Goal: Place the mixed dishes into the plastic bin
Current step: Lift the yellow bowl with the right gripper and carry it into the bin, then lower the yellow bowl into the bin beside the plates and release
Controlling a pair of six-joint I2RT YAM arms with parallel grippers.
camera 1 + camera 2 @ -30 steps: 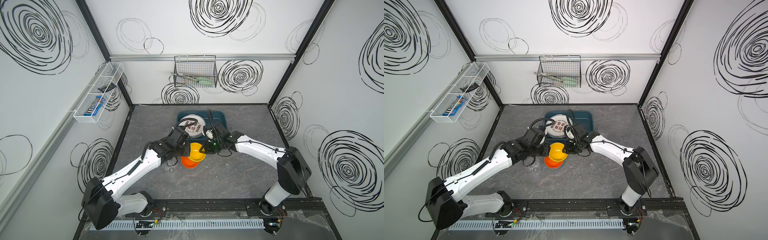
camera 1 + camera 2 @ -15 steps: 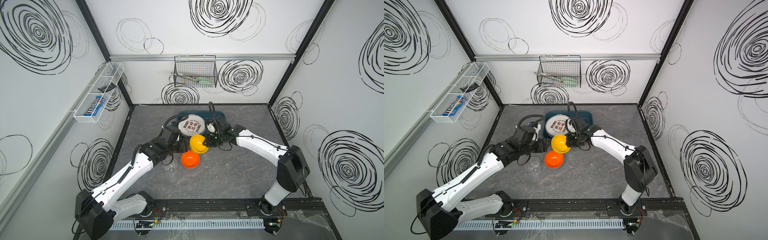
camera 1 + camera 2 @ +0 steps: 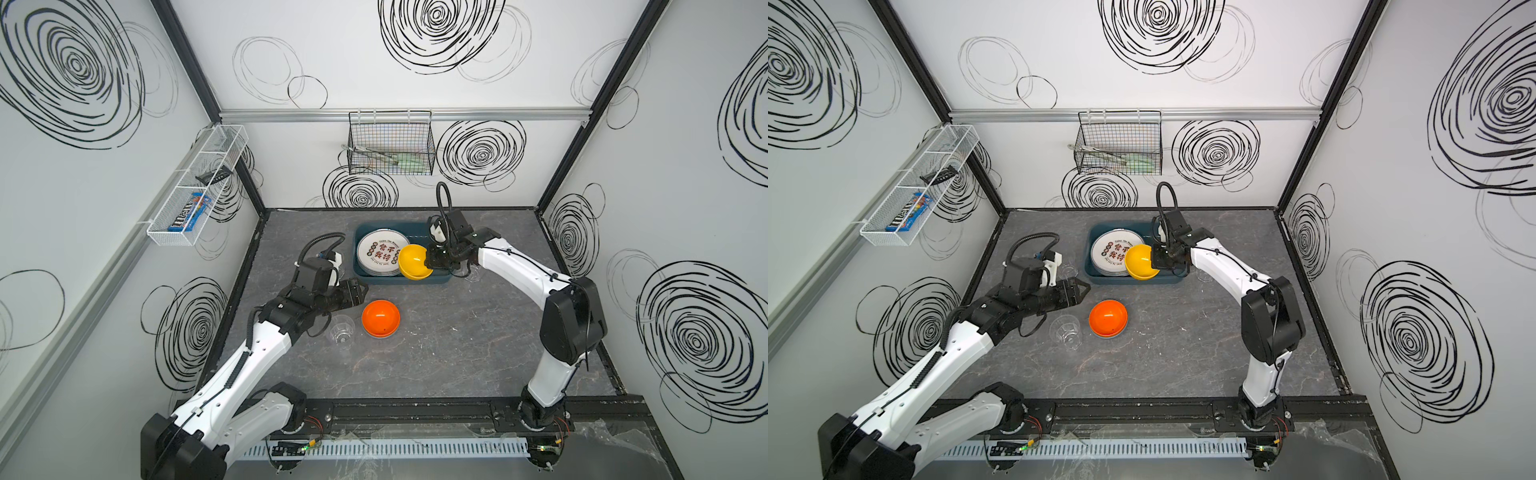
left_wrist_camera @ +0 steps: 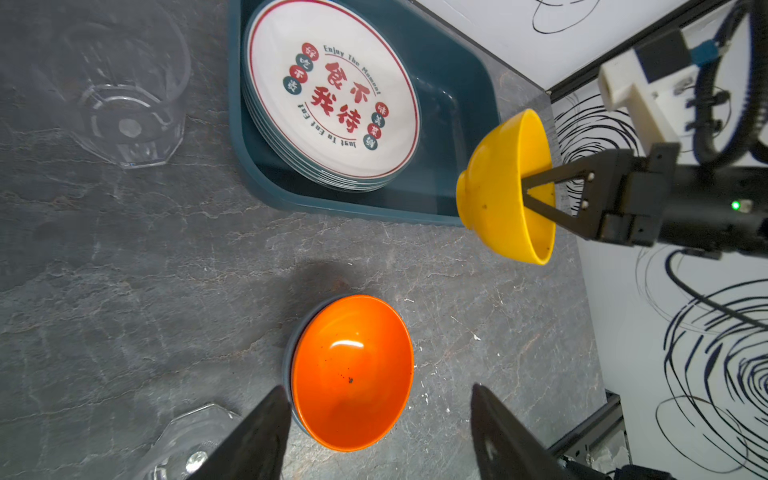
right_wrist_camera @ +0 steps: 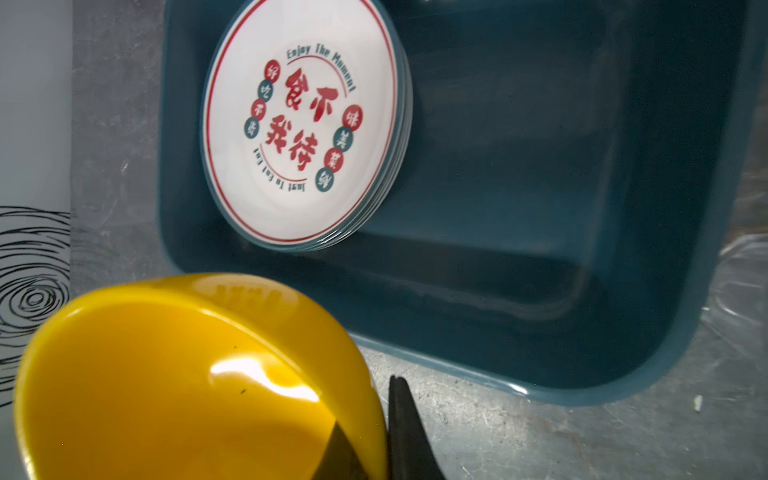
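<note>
Yellow bowl (image 3: 413, 262) tipped on side, held in air over near wall of bin (image 5: 561, 187), beside plate stack (image 3: 382, 253) lying in bin. Right end effector (image 3: 428, 262) pinching bowl's rim, one finger inside.

Step in hand: carrying bowl into bin. Next move likely calls for shifting over bin's bare half, levelling bowl, lowering, then letting go.

Orange bowl (image 3: 380, 318) and tumbler (image 3: 341, 329) wait on bench (image 3: 457, 345). Left end effector (image 3: 1081, 288) spread, empty, just beside orange bowl.
</note>
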